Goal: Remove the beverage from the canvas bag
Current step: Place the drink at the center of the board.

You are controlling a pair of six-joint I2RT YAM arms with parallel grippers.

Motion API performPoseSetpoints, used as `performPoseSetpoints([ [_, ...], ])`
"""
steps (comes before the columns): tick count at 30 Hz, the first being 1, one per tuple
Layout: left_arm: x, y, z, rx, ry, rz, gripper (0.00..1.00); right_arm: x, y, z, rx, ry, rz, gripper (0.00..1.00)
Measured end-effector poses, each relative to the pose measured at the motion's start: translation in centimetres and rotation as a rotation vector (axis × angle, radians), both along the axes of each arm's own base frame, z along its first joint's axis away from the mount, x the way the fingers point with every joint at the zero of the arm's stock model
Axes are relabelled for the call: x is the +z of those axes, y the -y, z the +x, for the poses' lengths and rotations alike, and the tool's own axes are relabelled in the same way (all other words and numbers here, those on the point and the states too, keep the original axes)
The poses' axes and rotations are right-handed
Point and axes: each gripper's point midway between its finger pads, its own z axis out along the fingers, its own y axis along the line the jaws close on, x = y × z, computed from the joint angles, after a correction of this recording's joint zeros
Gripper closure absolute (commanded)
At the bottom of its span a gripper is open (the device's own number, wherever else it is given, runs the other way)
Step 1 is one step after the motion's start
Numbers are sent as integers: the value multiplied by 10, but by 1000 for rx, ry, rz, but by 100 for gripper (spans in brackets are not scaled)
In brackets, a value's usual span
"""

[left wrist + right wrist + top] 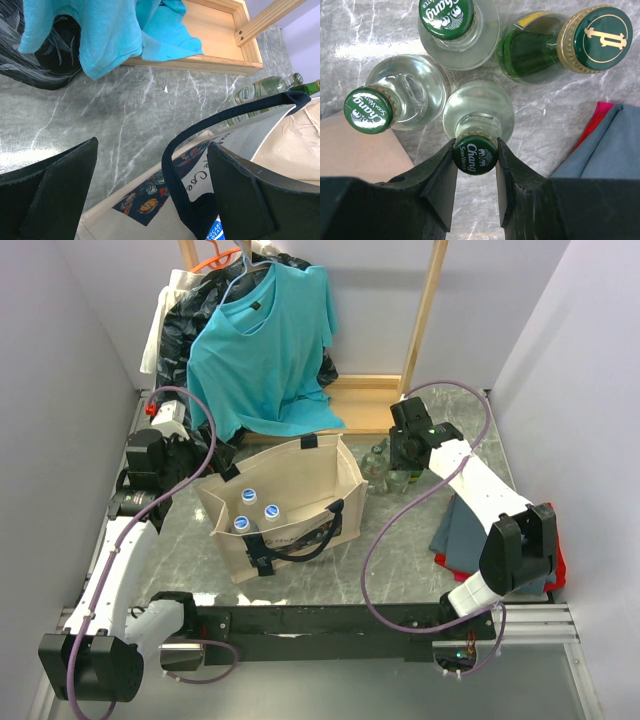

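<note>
Canvas bag (300, 472) stands upright and open-mouthed in the middle of the desk, with three white-capped bottles (271, 511) standing inside it toward its left end. Outside the bag, just beside its far right corner, a cluster of glass bottles stands on the marble. There the right gripper (475, 150) is closed on the green cap of a Chang soda-water bottle (479, 112) – one finger on each side of the cap. Two more Chang bottles (395, 95) and a green bottle with a gold cap (530, 47) stand close around it. The left gripper (152, 145) hangs at the bag's far left side with its fingers spread wide and gripping nothing – a black strap handle (172, 170) runs between them. A teal T-shirt (265, 350) hangs at the far edge.
</note>
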Motion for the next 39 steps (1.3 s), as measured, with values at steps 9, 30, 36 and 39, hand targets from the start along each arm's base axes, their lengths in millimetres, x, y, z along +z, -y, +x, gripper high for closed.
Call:
performPoseSetpoints([
  [9, 0, 0, 0, 0, 0, 0, 4, 0, 0, 0, -2, 0, 0, 70],
  [30, 1, 0, 0, 1, 2, 0, 4, 0, -1, 8, -10, 23, 12, 44],
  [36, 1, 0, 0, 2, 2, -3, 4, 0, -2, 8, -9, 23, 19, 32],
  [39, 1, 0, 0, 2, 2, -3, 4, 0, -3, 8, -13, 23, 21, 32],
])
